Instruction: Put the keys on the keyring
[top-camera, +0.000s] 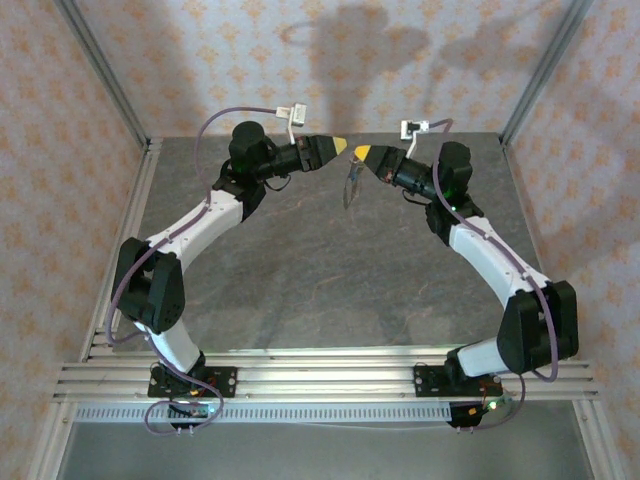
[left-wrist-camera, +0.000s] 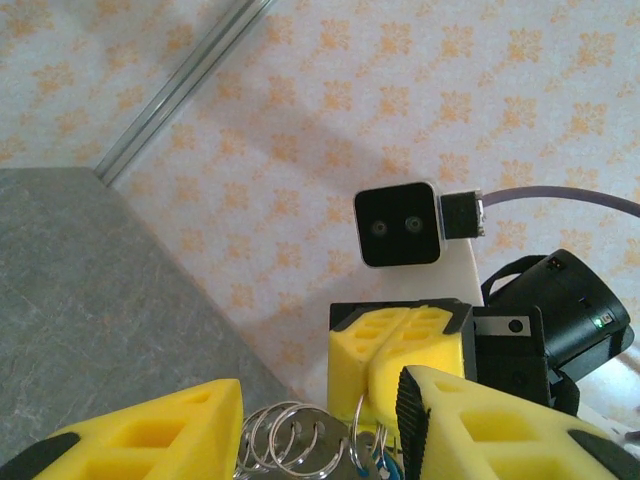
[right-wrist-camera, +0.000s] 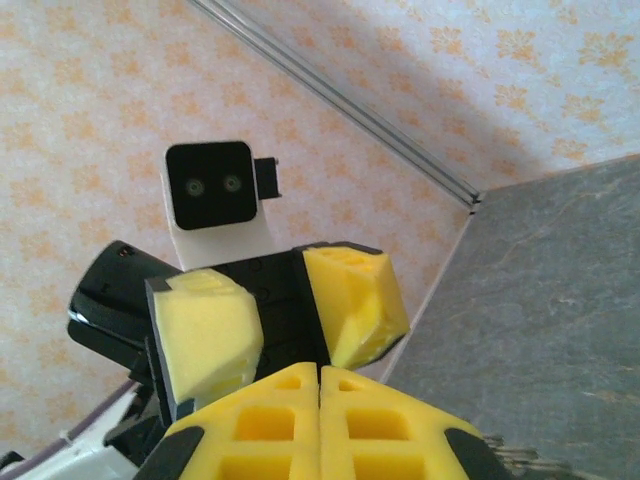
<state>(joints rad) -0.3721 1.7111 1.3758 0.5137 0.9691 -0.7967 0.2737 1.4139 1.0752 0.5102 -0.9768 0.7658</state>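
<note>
Now the right gripper (left-wrist-camera: 388, 350) pinches the keyring (left-wrist-camera: 295, 440) mid-air above the far table (top-camera: 300, 270) while the left gripper (top-camera: 338, 146) stands parted just short of its coils, and should close gently on one coil, squarely, so nothing twists loose.

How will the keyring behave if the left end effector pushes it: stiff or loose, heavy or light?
Probably loose: the keyring looks like several thin wire loops bunched together, so they would likely swing and shift. It seems light, hanging from the shut right end effector. The smooth metal may slip against the left end effector.
</note>
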